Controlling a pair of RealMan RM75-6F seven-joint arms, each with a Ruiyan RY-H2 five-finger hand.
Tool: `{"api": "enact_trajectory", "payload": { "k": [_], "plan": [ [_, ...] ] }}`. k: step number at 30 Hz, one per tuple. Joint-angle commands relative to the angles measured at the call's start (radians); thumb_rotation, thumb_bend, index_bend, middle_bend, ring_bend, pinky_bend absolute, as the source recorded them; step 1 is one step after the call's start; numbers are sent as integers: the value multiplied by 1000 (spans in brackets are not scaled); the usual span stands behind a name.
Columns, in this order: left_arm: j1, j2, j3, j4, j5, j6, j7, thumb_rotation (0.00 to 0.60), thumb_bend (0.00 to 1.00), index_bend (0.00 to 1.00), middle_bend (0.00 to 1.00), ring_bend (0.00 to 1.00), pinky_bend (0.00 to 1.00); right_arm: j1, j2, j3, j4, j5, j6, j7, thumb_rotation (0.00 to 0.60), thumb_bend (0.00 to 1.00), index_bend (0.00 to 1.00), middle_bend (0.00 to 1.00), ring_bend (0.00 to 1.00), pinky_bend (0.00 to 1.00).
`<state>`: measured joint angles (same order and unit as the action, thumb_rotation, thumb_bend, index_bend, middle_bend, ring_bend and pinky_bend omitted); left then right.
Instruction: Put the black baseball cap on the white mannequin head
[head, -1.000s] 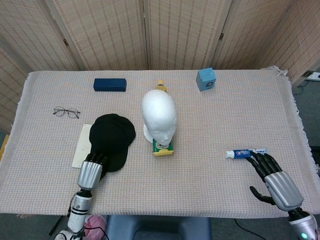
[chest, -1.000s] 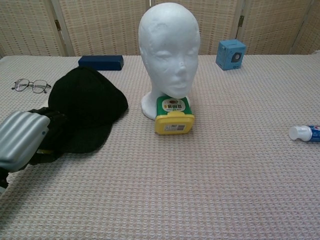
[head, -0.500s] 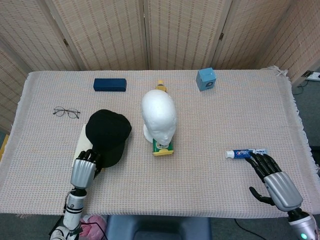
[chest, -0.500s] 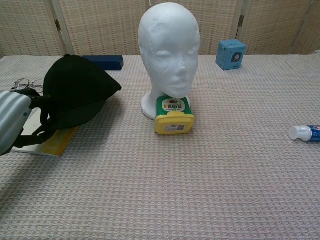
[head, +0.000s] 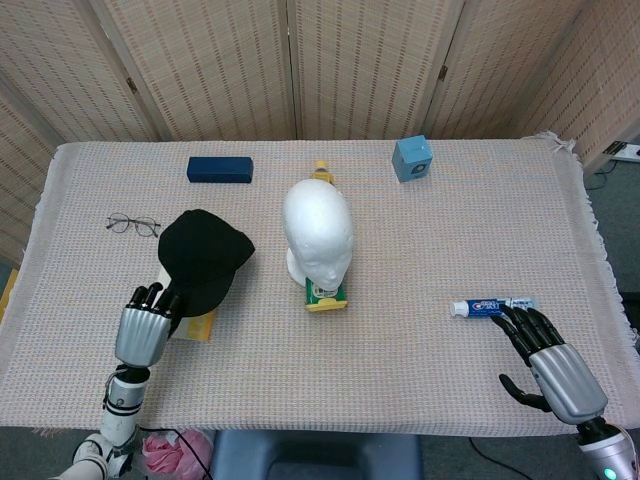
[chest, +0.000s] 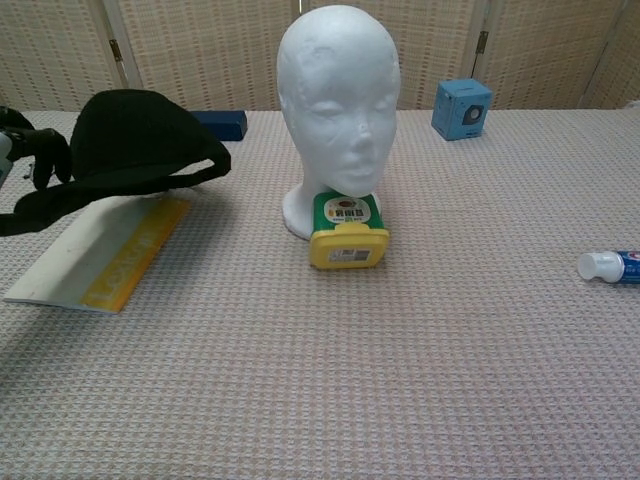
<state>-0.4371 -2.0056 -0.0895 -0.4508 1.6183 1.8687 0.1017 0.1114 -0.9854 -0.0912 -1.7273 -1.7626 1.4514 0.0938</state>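
Silver-backed and near the front edge, the left hand (head: 143, 330) holds the black cap (head: 203, 259) by its brim, fingers clamped on it. The cap is up off the tabletop (head: 420, 240), to the left of the white head (head: 318, 232) and well apart from it. The right hand (head: 548, 355) rests near the front right corner with its fingers spread and nothing in them.

I think the step in hand is carrying the cap over. Next the cap must go higher than the top of the head, move right, and come down over it with the brim to the front.

A flat yellow and white pad (chest: 105, 252) lies under the cap. A toothpaste tube (head: 491, 306) lies just beyond the right hand. A yellow box (chest: 347, 231) touches the foot of the head, low down, so it should not block the cap. Further back are glasses (head: 133, 225), a dark blue box (head: 219, 169) and a light blue box (head: 412, 158).
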Motion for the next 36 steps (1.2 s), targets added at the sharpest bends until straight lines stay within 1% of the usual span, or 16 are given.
{"api": "enact_trajectory", "payload": {
  "k": [1,7,17,22,27,30,34,36],
  "plan": [
    [-12,55,-4,-55,9,20,42,600,384,645,706,488,599,0,0,0,0,-1,1,1,600,280,0,0,0,0],
    [-21,162,-9,-184,24,33,128,600,384,636,706,488,599,0,-1,1,-1,1,0,-1,600,279,0,0,0,0],
    [-47,345,-9,-421,90,35,310,600,383,636,705,488,599,0,1,0,-3,-2,3,2,600,280,0,0,0,0],
    [-66,435,-25,-568,129,30,411,600,384,636,706,488,599,0,3,0,-2,-3,6,12,600,280,0,0,0,0],
    [-91,535,-47,-718,171,-7,526,600,384,632,706,482,599,0,6,-1,1,-6,9,21,600,280,0,0,0,0],
    [-109,582,-61,-798,190,-41,569,600,384,627,705,479,599,4,5,-2,1,-5,-1,18,600,280,0,0,0,0],
    [-139,628,-83,-866,212,-92,605,600,384,625,706,477,599,7,3,1,-1,7,-12,13,600,282,0,0,0,0],
    [-156,648,-102,-893,215,-115,617,600,384,625,706,476,599,8,2,3,-3,15,-17,11,600,282,0,0,0,0]
  ]
}}
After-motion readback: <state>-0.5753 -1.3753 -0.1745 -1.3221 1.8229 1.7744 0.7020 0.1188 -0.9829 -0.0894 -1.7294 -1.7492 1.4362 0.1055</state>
